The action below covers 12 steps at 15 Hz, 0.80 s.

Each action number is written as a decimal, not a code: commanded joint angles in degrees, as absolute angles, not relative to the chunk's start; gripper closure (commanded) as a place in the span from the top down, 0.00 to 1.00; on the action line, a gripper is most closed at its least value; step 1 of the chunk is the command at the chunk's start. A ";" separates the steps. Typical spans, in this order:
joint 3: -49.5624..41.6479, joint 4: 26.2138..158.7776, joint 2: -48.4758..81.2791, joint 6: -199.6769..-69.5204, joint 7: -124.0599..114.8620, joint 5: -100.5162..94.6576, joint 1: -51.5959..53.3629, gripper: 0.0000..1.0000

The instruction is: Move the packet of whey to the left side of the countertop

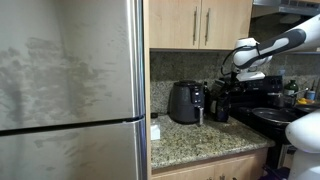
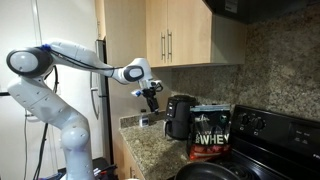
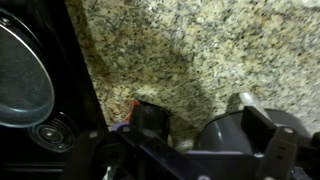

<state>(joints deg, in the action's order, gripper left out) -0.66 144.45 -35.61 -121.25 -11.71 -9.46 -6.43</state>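
Observation:
The packet of whey [image 2: 210, 133] is a black pouch with white "WHEY" lettering. It stands upright on the granite countertop [image 2: 148, 152] between the rounded black appliance [image 2: 179, 116] and the stove. In an exterior view it shows as a dark shape [image 1: 222, 102] right of the appliance [image 1: 185, 102]. My gripper [image 2: 152, 97] hangs in the air above the countertop [image 1: 200, 142], apart from the packet, and also shows in an exterior view [image 1: 229, 78]. In the wrist view my gripper [image 3: 207, 125] is open and empty above granite [image 3: 200, 40], with the appliance's grey top [image 3: 225, 142] between its fingers. I can make out the packet's dark top there, between the stove and the appliance.
A black stove [image 2: 272, 140] with a dark pan [image 3: 20, 80] borders the countertop on one side. A steel fridge [image 1: 70, 90] stands at the other end. Wood cabinets [image 2: 185, 35] hang above. Small items [image 1: 155, 130] sit beside the fridge.

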 commanded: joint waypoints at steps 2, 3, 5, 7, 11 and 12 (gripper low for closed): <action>-2.38 143.69 -35.64 -121.50 -11.39 -9.14 -9.04 1.00; -2.46 143.55 -35.73 -121.50 -11.46 -9.14 -9.18 1.00; -2.25 140.59 -30.50 -126.26 -18.98 -7.01 -10.81 1.00; -3.85 136.15 -26.03 -129.74 -21.47 -5.02 -11.59 1.00; -3.65 129.32 -20.50 -136.50 -29.80 -3.32 -14.35 1.00; -3.88 132.76 -23.55 -134.90 -26.28 -3.84 -13.31 1.00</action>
<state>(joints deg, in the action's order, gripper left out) -4.48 132.76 -23.51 -135.08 -26.74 -4.27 -12.65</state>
